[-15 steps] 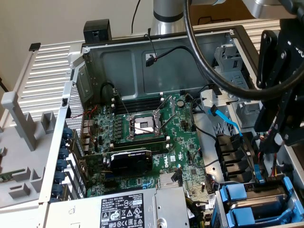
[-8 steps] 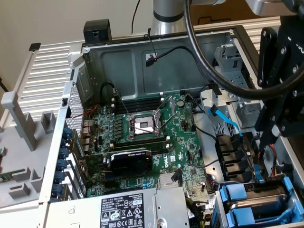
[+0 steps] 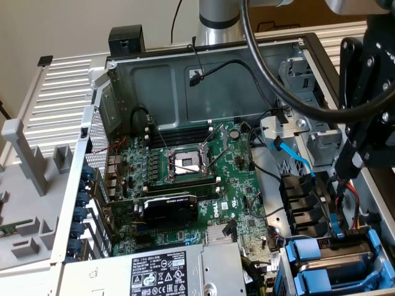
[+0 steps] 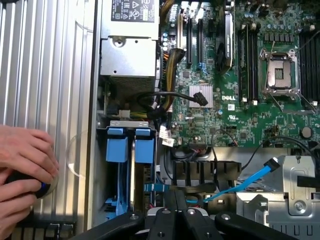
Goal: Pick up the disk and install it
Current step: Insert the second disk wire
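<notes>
Inside the open computer case (image 3: 123, 86): green motherboard (image 3: 234, 185) at centre, its bare processor socket (image 3: 187, 163) near the middle.
Around: silver power-supply box (image 3: 154, 271) at 6 o'clock in the exterior view; a blue cable (image 3: 296, 157) crosses toward the drive bays at 4 o'clock.
Disk (image 4: 127, 165): set edge-up in its blue carrier in the bay beside the power supply.
Gripper (image 4: 175, 215): jaws pressed together, gripping nothing, above the bays.
Surface: ribbed grey panel (image 4: 45, 75); a person's hand (image 4: 22, 155) rests on it.
</notes>
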